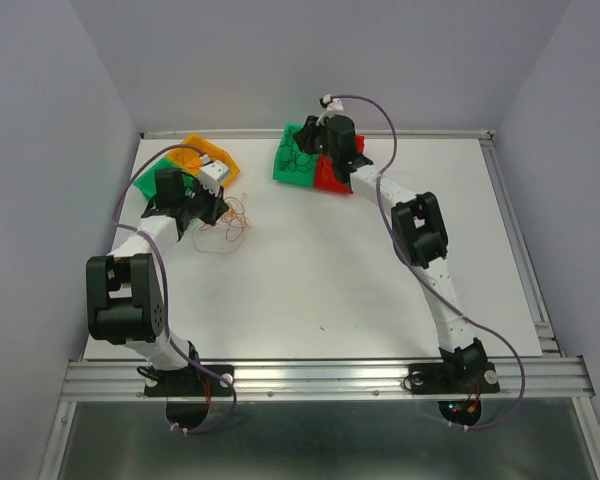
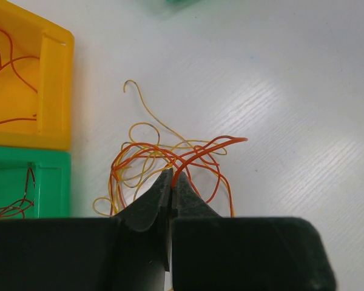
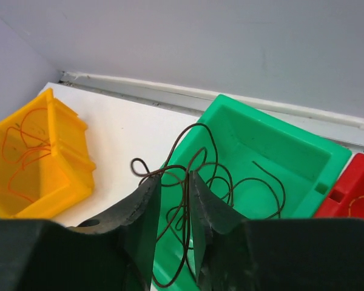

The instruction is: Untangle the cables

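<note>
Left gripper [image 2: 171, 183] clamped on orange cables [image 2: 170, 155], tangle at its 12 o'clock. Right gripper [image 3: 175, 200] parted, dark cables [image 3: 186, 188] between, over green bin [image 3: 291, 142].

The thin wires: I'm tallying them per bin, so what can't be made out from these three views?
Left wrist view: the shut left gripper hides the near part of the tangle of thin orange and yellow wires; count unclear.
Right wrist view: the open right gripper covers part of the thin dark wires over the green plastic bin.
Top view: every wire is too small to count.
</note>
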Robot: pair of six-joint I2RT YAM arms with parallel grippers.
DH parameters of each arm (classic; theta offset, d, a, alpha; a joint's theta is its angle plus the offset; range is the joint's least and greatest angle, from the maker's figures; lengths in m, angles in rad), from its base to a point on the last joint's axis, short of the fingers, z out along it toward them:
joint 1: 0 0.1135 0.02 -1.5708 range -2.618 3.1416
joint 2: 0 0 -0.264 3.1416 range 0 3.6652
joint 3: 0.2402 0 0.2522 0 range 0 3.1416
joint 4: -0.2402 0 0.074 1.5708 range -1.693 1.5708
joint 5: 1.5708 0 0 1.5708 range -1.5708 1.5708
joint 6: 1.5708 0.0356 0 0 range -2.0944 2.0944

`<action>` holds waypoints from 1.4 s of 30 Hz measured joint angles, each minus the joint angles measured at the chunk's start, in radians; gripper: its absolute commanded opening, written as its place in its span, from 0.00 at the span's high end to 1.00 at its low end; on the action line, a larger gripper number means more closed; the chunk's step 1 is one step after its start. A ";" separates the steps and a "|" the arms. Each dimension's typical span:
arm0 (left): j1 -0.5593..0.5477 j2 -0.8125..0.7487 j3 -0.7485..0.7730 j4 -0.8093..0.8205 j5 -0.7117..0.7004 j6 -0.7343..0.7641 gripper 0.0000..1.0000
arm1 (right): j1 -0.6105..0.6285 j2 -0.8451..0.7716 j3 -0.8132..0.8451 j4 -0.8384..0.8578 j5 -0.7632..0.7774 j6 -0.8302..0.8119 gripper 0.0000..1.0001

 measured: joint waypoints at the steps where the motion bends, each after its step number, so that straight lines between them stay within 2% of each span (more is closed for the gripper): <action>1: -0.002 0.000 0.000 0.000 0.000 0.000 0.92 | 0.000 0.000 -0.008 0.010 0.006 -0.001 0.67; 5: -0.008 -0.006 0.000 -0.005 0.000 0.000 0.92 | -0.006 -0.001 -0.051 0.023 0.026 -0.006 0.55; 12: -0.011 -0.022 0.000 -0.009 -0.002 0.000 0.92 | -0.006 -0.077 -0.203 0.026 0.061 -0.032 0.53; 16: -0.021 -0.024 0.000 -0.011 -0.002 0.000 0.92 | -0.005 -0.166 -0.283 0.035 0.043 -0.054 0.39; 18: -0.026 -0.031 0.000 -0.014 -0.002 0.000 0.92 | -0.004 -0.213 -0.335 0.056 0.016 -0.078 0.36; 22: -0.041 -0.060 0.000 -0.038 0.000 -0.001 0.92 | 0.000 -0.341 -0.499 0.136 -0.118 -0.119 0.29; 27: -0.104 -0.145 0.000 -0.071 -0.009 -0.004 0.92 | 0.018 -0.496 -0.783 0.326 -0.320 -0.154 0.19; 34: -0.185 -0.246 0.058 -0.147 -0.008 -0.021 0.92 | 0.069 -0.556 -1.054 0.519 -0.497 -0.215 0.18; 38: -0.189 -0.279 0.122 -0.207 -0.002 -0.039 0.90 | 0.088 -0.558 -1.159 0.645 -0.595 -0.216 0.17; 39: -0.191 -0.289 0.131 -0.215 -0.004 -0.041 0.89 | 0.089 -0.558 -1.175 0.665 -0.615 -0.214 0.14; 42: -0.201 -0.331 0.155 -0.251 -0.008 -0.048 0.88 | 0.089 -0.558 -1.225 0.766 -0.670 -0.201 0.12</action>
